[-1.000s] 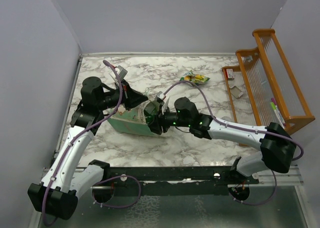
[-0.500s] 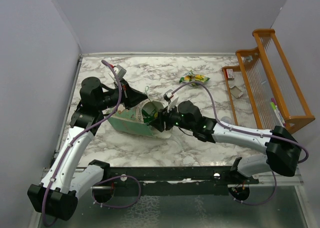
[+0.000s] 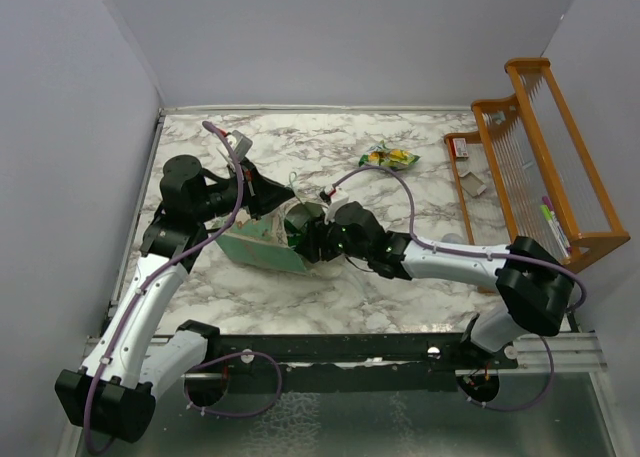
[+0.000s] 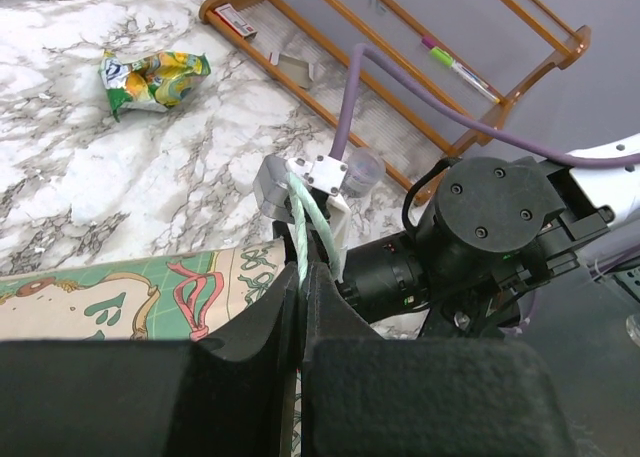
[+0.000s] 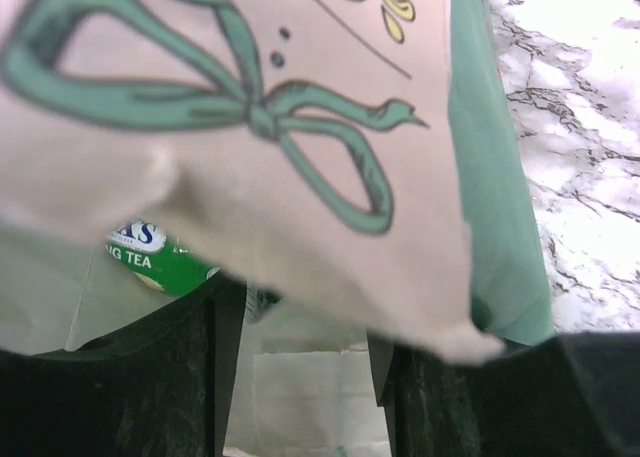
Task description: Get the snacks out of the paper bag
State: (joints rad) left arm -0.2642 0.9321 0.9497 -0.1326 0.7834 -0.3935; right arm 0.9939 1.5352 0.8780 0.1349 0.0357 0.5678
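From the top camera I saw the paper bag (image 3: 258,245) lying on its side on the marble table (image 3: 330,299). Its mouth faced the right gripper (image 3: 303,235), which was pushed into the opening; I could not tell its spread from there. The left gripper (image 3: 268,191) sat at the bag's upper edge. A green-yellow packet (image 3: 390,158) lay well apart, toward the orange rack (image 3: 545,147).

On the left wrist camera, the fingers (image 4: 250,327) were pressed together on the bag's cord handle (image 4: 298,222).

On the right wrist camera, the fingers (image 5: 130,377) stood apart inside the bag, with a green packet (image 5: 160,259) just above one of them.
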